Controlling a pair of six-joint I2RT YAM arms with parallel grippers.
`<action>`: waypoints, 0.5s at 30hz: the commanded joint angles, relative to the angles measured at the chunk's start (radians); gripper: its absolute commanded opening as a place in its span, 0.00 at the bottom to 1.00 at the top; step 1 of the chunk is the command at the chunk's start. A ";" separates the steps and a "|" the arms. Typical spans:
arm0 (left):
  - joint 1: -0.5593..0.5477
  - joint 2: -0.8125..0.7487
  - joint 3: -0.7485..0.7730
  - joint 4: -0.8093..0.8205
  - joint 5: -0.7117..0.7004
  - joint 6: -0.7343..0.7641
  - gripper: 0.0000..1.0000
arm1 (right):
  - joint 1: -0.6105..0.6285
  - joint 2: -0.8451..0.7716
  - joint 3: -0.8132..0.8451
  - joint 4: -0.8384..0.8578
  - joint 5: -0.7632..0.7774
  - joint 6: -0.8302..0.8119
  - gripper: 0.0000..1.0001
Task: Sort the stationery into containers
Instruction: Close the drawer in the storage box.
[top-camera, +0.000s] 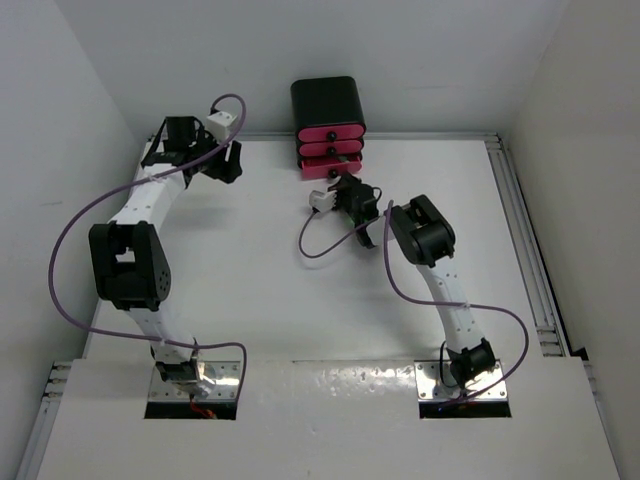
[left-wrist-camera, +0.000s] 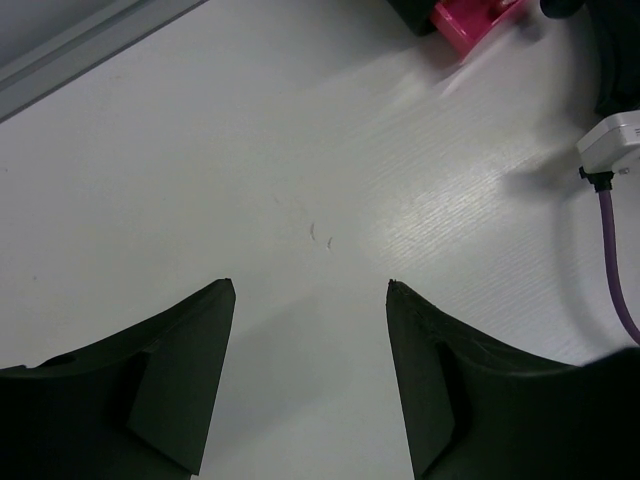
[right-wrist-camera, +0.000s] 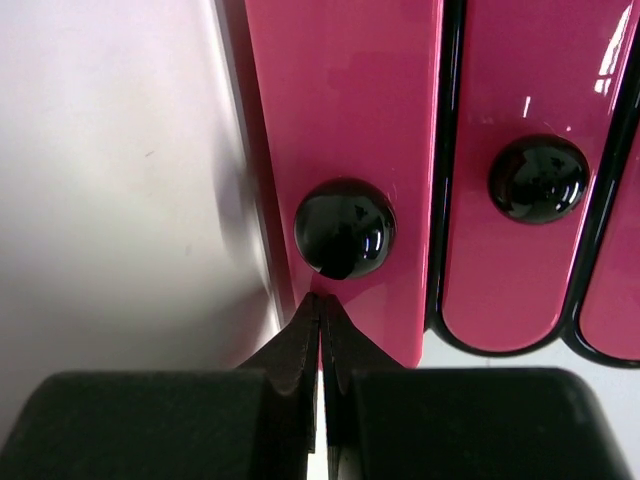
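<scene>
Box: black rounded box (top-camera: 327, 98) at the far middle of the white table (top-camera: 260, 290), against the back wall.
Drawers: three pink drawers stacked in its front, each with a dark round knob; bottom drawer (top-camera: 331, 166) (right-wrist-camera: 340, 100), middle drawer (top-camera: 328, 149) (right-wrist-camera: 530, 80), top drawer (top-camera: 328, 133) only an edge in the right wrist view.
Right gripper (top-camera: 340, 183) (right-wrist-camera: 320, 300): claw pinched fully together, holding nothing. Tips sit at the bottom drawer's front, just beside its knob (right-wrist-camera: 343, 228) and not around it. Whether they touch the pink face, cannot tell.
Middle knob (right-wrist-camera: 538, 178): glossy, apart from the fingers.
Left gripper (top-camera: 228, 165) (left-wrist-camera: 310, 285): claw wide, nothing between the fingers (left-wrist-camera: 180, 380). It hangs over bare table at the far left, well apart from the box.
Left wrist view, top edge: one pink drawer corner (left-wrist-camera: 470, 20) shows.
Left wrist view, right edge: a white cable housing (left-wrist-camera: 612, 143) with a purple cable (left-wrist-camera: 612, 260) running down from it.
Arms: right arm reaches forward to the drawers; left arm bends out toward the left wall.
</scene>
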 joint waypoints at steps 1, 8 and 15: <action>-0.004 0.018 0.046 0.013 -0.007 -0.011 0.68 | -0.008 0.038 0.076 -0.024 -0.024 0.034 0.00; -0.004 0.047 0.075 0.008 -0.021 -0.011 0.68 | -0.019 0.090 0.179 -0.070 -0.038 0.042 0.00; -0.033 0.061 0.089 0.010 -0.039 -0.017 0.69 | -0.022 0.131 0.275 -0.131 -0.038 0.057 0.00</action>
